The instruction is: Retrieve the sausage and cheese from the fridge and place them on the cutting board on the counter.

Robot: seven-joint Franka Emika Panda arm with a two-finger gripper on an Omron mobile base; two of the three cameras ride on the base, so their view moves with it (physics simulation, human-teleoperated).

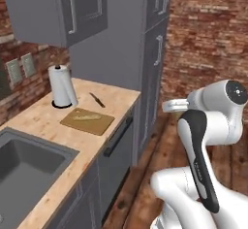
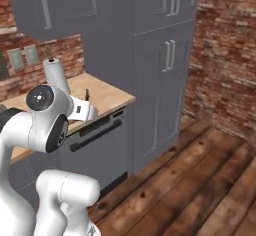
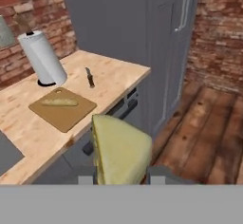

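Cheese (image 3: pixel 121 154), a pale yellow wedge, is sitting clamped in the gripper (image 3: pixel 122 178) at the bottom of the hand view, with the jaws closed against its 2 sides and the chunk rising large in front of the camera. Beyond it, the cutting board (image 3: pixel 62 108) is lying flat on the counter (image 3: pixel 114 78), and 1 pale elongated piece (image 3: pixel 59 103) is resting on the board's upper half; its colour reads more tan than reddish, so whether it is the sausage is hard to tell. A paper towel roll (image 3: pixel 43 58) is standing upright just behind the board near the brick wall, and a small knife (image 3: pixel 89 77) is lying on the bare wood to the board's right, apart from it. In the left base view the same board (image 1: pixel 87 121) is lying between the dark sink (image 1: pixel 24 167) and the counter's end, with the roll (image 1: pixel 62 86) behind it. Tall grey cabinet doors (image 2: pixel 167 75) are standing beside the counter's end, above a wooden plank floor (image 2: pixel 200 180).
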